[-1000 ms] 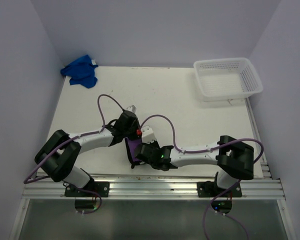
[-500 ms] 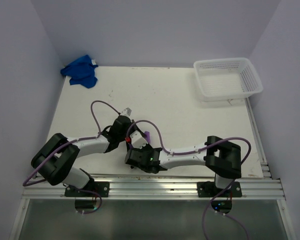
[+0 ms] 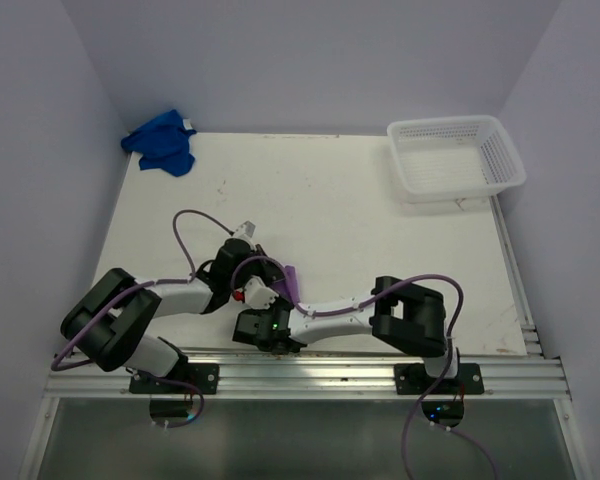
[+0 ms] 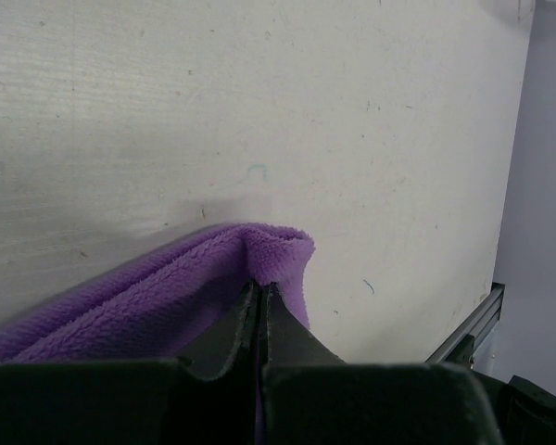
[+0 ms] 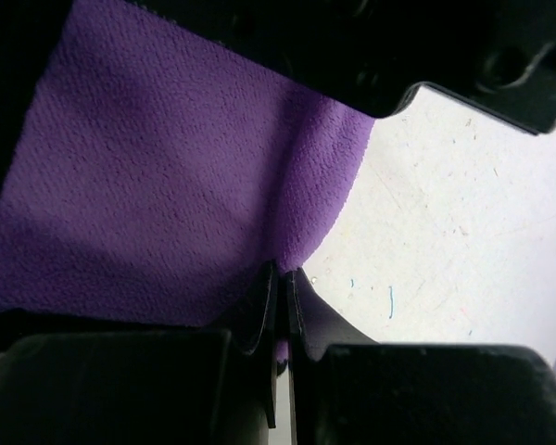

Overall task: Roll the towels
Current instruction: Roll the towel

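A purple towel point(image 3: 291, 281) lies mostly hidden under both arms near the table's front edge. In the left wrist view its folded edge point(image 4: 259, 255) curls over the tips of my left gripper point(image 4: 259, 286), which is shut on it. In the right wrist view the purple towel point(image 5: 167, 185) fills the left side, and my right gripper point(image 5: 283, 271) is shut on its edge. From above, the left gripper point(image 3: 252, 262) and the right gripper point(image 3: 265, 300) sit close together over the cloth. A blue towel point(image 3: 161, 142) lies crumpled at the far left corner.
A white mesh basket point(image 3: 456, 157) stands at the far right corner of the white table point(image 3: 340, 210). Purple cables loop over both arms. An aluminium rail point(image 3: 300, 375) runs along the near edge, and lilac walls close in the sides.
Both grippers have barely moved with the purple towel. The right arm folded in; less of the cloth shows from above.
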You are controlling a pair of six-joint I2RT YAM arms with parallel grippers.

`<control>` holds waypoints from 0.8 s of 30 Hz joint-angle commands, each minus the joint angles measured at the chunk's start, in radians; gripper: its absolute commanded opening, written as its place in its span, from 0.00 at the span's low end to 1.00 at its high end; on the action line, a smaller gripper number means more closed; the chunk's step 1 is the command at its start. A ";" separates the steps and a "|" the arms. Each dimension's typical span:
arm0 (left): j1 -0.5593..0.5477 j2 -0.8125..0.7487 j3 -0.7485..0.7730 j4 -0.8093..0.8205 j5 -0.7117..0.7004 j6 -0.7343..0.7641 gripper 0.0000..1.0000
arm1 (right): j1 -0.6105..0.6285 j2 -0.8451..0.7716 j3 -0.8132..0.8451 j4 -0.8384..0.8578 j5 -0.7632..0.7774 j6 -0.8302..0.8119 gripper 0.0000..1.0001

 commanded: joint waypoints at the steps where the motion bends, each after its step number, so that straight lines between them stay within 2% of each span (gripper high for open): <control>1: 0.034 -0.017 -0.007 0.150 -0.034 0.009 0.00 | 0.041 0.045 0.059 -0.109 -0.018 -0.037 0.00; 8: 0.051 -0.005 -0.034 0.201 -0.014 0.006 0.00 | 0.056 0.118 0.173 -0.227 -0.024 -0.043 0.01; 13: 0.055 0.006 -0.050 0.224 -0.010 0.010 0.00 | 0.069 0.126 0.206 -0.269 -0.019 -0.032 0.10; 14: 0.057 0.006 -0.053 0.228 -0.005 0.012 0.00 | 0.069 0.120 0.206 -0.269 -0.019 -0.028 0.14; 20: 0.061 0.024 -0.051 0.228 0.010 0.016 0.00 | 0.070 0.019 0.119 -0.263 0.001 0.067 0.31; 24: 0.061 0.024 -0.054 0.224 -0.001 0.019 0.00 | 0.069 -0.070 0.048 -0.212 -0.013 0.141 0.31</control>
